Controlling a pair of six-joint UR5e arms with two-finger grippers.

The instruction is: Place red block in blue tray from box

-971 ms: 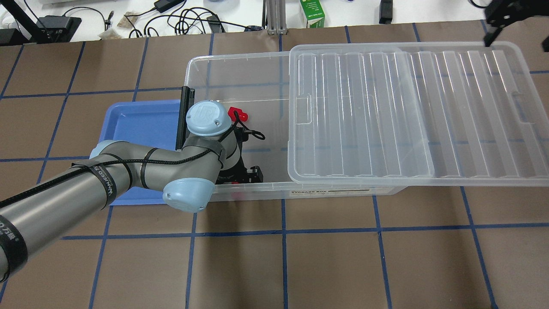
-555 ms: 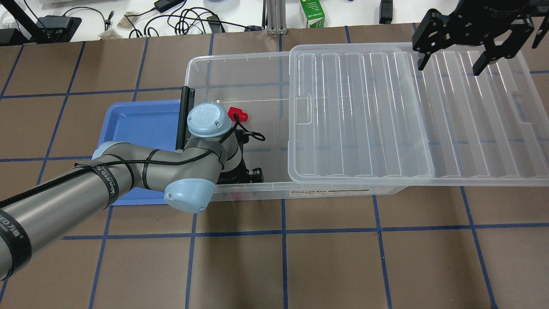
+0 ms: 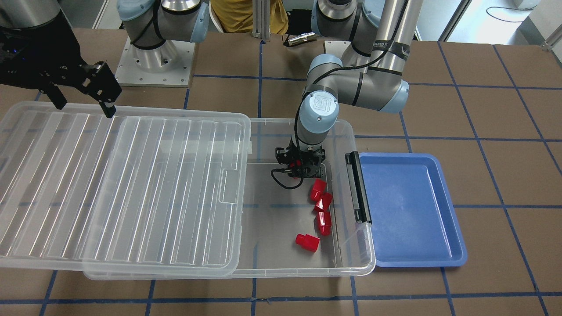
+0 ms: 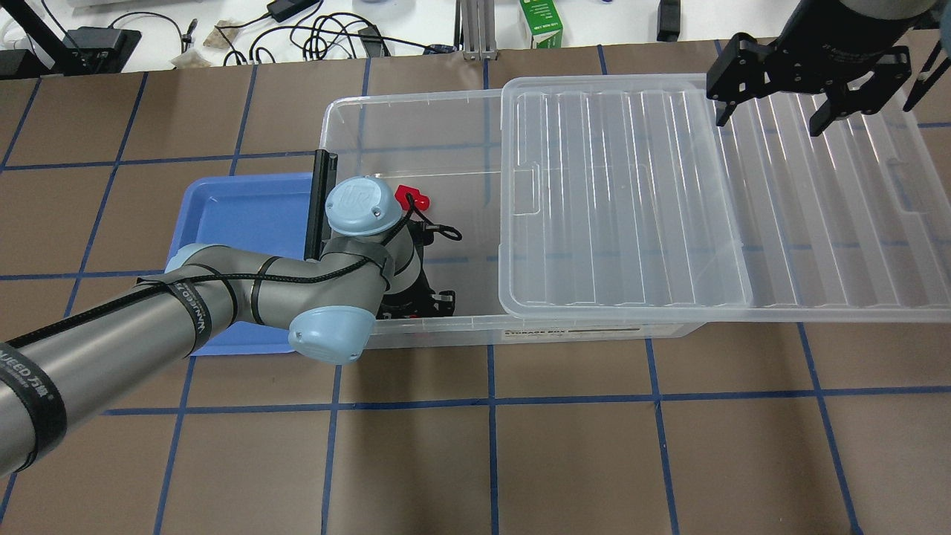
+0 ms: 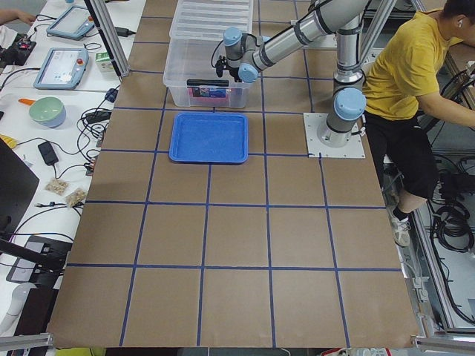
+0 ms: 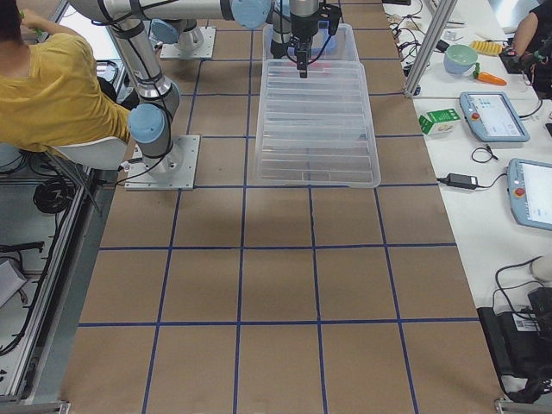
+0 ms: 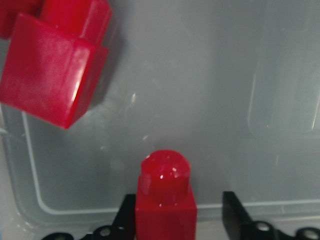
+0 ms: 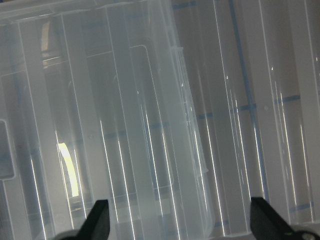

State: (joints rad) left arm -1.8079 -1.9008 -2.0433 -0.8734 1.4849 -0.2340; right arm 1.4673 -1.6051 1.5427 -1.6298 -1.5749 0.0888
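My left gripper (image 7: 180,215) is low inside the clear box (image 3: 347,267), at its latch end. It is open, with a red block (image 7: 165,200) standing between its fingers, close to the left finger (image 7: 127,215) and apart from the other. Several more red blocks (image 3: 324,202) lie on the box floor beside it; one shows in the overhead view (image 4: 413,198). The blue tray (image 3: 408,210) sits outside the box next to the black latch (image 3: 358,186) and holds nothing. My right gripper (image 4: 810,111) hovers open over the lid (image 4: 669,200).
The ribbed clear lid (image 3: 123,184) is slid aside and covers most of the box, leaving the latch end uncovered. The box wall and black latch stand between the blocks and the tray. Cables and a green carton (image 4: 541,22) lie beyond the table's far edge.
My right gripper has come into view from the top right corner and now hangs over the lid's far end. My left arm has shifted only slightly inside the box.
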